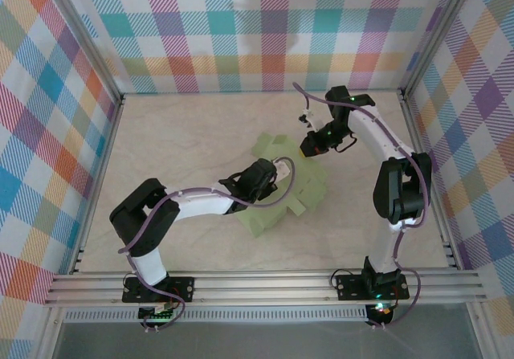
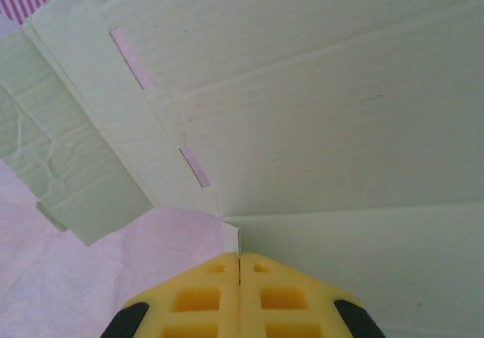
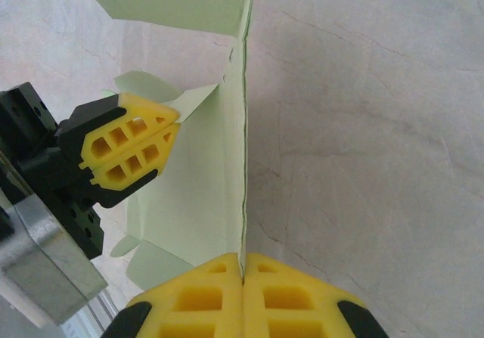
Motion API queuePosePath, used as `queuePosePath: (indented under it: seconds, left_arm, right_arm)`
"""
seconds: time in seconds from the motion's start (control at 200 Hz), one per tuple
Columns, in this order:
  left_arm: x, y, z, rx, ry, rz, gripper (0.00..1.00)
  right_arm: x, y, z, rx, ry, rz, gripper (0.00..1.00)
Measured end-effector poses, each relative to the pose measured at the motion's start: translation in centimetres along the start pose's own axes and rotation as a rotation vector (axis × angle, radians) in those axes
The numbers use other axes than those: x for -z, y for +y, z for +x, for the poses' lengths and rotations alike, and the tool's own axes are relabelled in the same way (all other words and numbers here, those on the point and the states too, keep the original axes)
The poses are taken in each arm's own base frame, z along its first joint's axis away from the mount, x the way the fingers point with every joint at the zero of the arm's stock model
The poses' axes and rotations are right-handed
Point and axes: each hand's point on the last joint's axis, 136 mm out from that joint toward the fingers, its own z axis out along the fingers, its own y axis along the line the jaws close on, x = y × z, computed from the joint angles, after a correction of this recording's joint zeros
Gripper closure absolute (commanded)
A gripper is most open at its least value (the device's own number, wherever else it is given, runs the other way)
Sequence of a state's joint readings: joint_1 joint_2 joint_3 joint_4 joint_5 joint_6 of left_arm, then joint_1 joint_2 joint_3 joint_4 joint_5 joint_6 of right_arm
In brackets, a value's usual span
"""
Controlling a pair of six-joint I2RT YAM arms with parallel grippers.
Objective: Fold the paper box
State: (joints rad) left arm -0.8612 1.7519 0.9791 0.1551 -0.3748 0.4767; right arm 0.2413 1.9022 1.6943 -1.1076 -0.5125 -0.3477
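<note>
While overhead obscures grips, left fingers (image 2: 227,270) and right fingers (image 3: 231,268) pinch the paper box (image 2: 318,126).

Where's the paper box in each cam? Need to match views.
Top external: paper box at centre.
Left wrist: paper box across top and right.
Right wrist: paper box left of centre, top to bottom.
Shared landmark: left gripper, shut on a flap corner.

I see the paper box (image 1: 309,184) as a pale green, creased multi-flap cut-out sheet, mostly unfolded, near the tabletop (image 1: 185,142) centre, some flaps bent up.
</note>
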Motion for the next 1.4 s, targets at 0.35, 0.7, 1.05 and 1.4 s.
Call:
queuePosePath:
  seconds: [0.35,0.7,1.05,1.4]
  left_arm:
    - [-0.2,3.6,0.4,0.421,-0.072,0.317,1.00]
    - [-0.1,4.9,1.2,0.654,-0.125,0.567,0.98]
    - [0.2,1.6,0.1,0.450,-0.123,0.427,0.99]
    - [0.0,-3.1,-0.6,0.091,-0.067,0.120,1.00]
  right_arm:
    - [0.0,-0.1,-0.6,0.021,-0.025,0.004,1.00]
    - [0.0,0.0,-0.9,0.027,-0.034,-0.006,1.00]
    - [0.0,0.2,-0.4,0.013,-0.016,-0.010,1.00]
    - [0.5,0.1,-0.2,-0.006,-0.009,-0.011,1.00]
